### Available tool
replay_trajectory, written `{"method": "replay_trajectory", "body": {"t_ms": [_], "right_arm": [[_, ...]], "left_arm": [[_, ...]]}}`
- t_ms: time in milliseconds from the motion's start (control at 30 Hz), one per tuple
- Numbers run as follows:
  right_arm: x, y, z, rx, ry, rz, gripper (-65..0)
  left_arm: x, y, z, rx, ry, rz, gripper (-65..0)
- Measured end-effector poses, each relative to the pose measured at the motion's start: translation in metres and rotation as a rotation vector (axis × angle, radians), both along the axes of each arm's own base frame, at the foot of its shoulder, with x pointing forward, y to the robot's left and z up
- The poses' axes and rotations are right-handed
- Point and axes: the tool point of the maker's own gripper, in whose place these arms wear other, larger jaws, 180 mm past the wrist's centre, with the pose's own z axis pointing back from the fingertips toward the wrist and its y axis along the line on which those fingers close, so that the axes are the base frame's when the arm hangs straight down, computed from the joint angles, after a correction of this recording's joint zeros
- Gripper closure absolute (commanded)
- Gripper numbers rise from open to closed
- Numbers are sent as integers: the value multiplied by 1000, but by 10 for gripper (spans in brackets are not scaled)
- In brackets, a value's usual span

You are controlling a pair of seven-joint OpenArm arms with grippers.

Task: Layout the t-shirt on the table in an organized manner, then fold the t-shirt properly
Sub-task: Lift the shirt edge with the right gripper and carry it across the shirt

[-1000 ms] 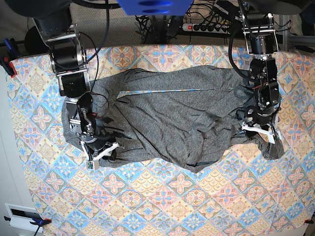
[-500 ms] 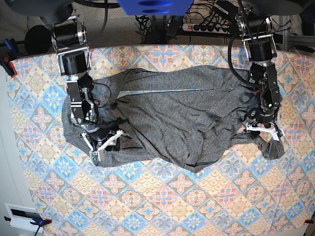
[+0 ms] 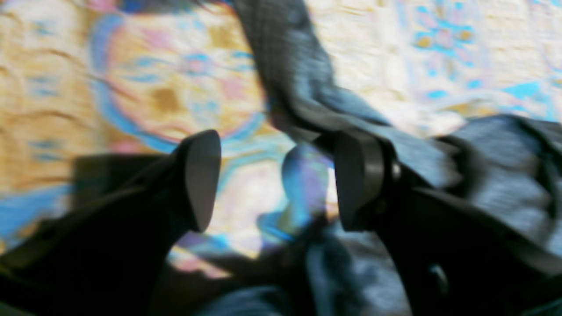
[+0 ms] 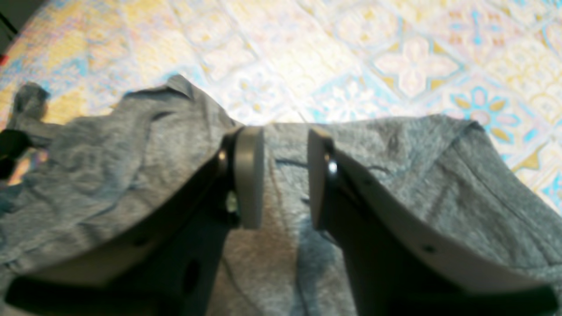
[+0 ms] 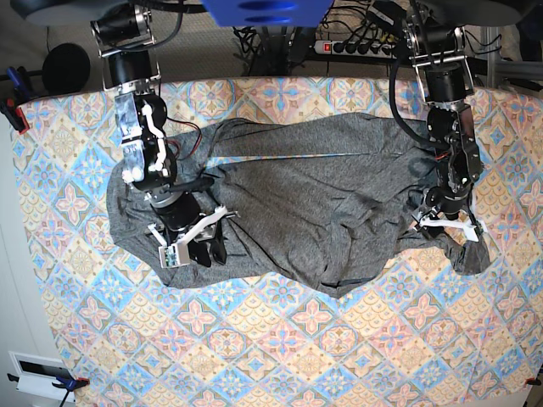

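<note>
The dark-grey t-shirt (image 5: pixel 322 203) lies crumpled across the table (image 5: pixel 280 356), with folds near its lower middle. In the base view my right gripper (image 5: pixel 197 242) hovers over the shirt's left lower part. The right wrist view shows that gripper (image 4: pixel 284 175) with its jaws a little apart and grey fabric (image 4: pixel 109 175) under and between them. My left gripper (image 5: pixel 448 227) hangs over the shirt's right end. In the left wrist view it (image 3: pixel 276 180) stands wide open over the tablecloth, and a strip of the shirt (image 3: pixel 298 66) runs past its right finger (image 3: pixel 358 175).
A power strip (image 5: pixel 356 47) and cables lie behind the table's far edge. Clamps (image 5: pixel 13 110) hold the cloth at the left edge. A white box (image 5: pixel 38 373) sits off the table's front left corner.
The right arm has swung toward the shirt's middle, carrying its gripper rightward and well up over the fabric. The left gripper has barely shifted at the shirt's right end.
</note>
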Motion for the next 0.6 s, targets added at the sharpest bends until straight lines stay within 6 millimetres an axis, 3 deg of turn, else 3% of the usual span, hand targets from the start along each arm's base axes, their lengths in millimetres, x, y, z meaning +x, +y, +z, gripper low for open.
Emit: {"method": "replay_trajectory", "body": {"t_ms": [167,267,333,467,600], "right_arm": [[-4,8,17,18,-50,18,-162],[-23,8,-8,13,21,17,-161],[-37,10,-25,2,70,28,-161],[-62,46,-41,0,119,136,-161],[-79,83,-44,18,133,235,-161]], "left_arm": [[2,-1,2,-33,-15,15,-384],[4,-2,5,-33,-29,12,-384],[9,3,20,4,-90,27,-384],[13,16,43,34,-165,54,-384],[10,19,24,15,-112,75,-384]]}}
